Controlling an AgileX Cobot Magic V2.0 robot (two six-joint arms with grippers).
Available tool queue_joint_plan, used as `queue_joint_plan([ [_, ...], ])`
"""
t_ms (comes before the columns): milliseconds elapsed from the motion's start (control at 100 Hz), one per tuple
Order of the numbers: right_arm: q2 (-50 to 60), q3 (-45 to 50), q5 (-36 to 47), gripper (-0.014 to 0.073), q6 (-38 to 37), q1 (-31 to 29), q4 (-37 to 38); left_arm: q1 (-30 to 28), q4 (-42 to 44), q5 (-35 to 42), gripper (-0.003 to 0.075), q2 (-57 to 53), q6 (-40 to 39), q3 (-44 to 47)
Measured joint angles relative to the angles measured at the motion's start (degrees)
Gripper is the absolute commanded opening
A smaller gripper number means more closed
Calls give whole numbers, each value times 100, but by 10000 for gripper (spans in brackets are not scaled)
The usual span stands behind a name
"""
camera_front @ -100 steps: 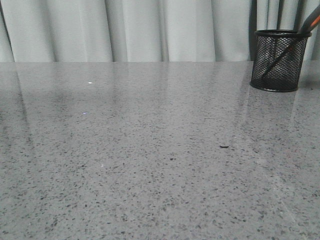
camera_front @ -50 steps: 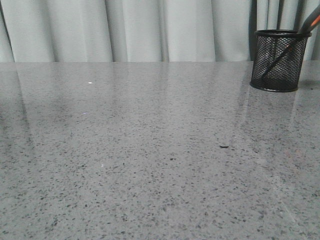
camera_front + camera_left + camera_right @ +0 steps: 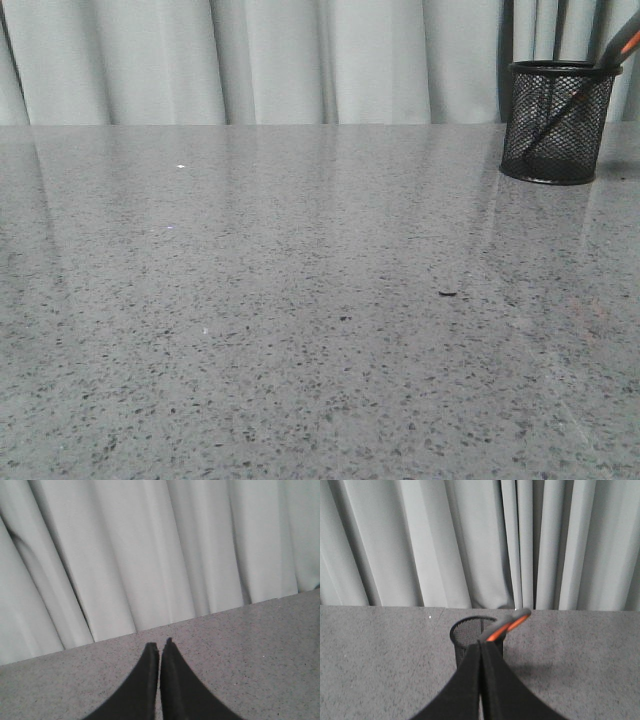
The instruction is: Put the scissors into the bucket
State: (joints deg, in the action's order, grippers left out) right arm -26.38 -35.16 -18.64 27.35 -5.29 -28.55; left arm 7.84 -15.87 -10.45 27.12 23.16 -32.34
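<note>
The scissors (image 3: 622,45) are standing in the bucket (image 3: 556,122), blades down inside the mesh and handles up, leaning so that the grey handle with its orange lining pokes out over the rim on the side away from the table's middle. Through the wire you can follow a dark shaft running on a slant from low down on the near-centre side of the bucket up to the opposite rim, so their long axis is tilted rather than upright, with the point down toward the base. I can make out nothing else inside. The bucket itself stands upright on the speckled grey table (image 3: 300,320), far back and off to the right, close to the pale curtain (image 3: 300,60) that hangs behind the table's far edge. From the right wrist view the same bucket (image 3: 470,632) sits just beyond the right gripper (image 3: 480,645), whose two black fingers are pressed together with only a hairline between them and nothing held; the orange-lined handle of the scissors (image 3: 512,622) rests on the rim, apart from the fingertips as far as I can tell. The left gripper (image 3: 159,647) is likewise closed on nothing, its fingers meeting over bare tabletop, pointing toward the curtain, well away from the bucket.
</note>
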Motion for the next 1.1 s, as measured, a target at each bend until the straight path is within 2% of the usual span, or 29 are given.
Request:
queue_joint_plan([
  [220, 1211, 944, 0, -76, 14, 0, 0, 0, -258, 99, -20, -1366, 0, 1009],
  [430, 1953, 1533, -10, -76, 14, 0, 0, 0, -513, 122, -20, -2239, 0, 1538],
  [1100, 1998, 1920, -139, -76, 18, 0, -3, 0, -577, 183, -20, -2349, 0, 1645],
])
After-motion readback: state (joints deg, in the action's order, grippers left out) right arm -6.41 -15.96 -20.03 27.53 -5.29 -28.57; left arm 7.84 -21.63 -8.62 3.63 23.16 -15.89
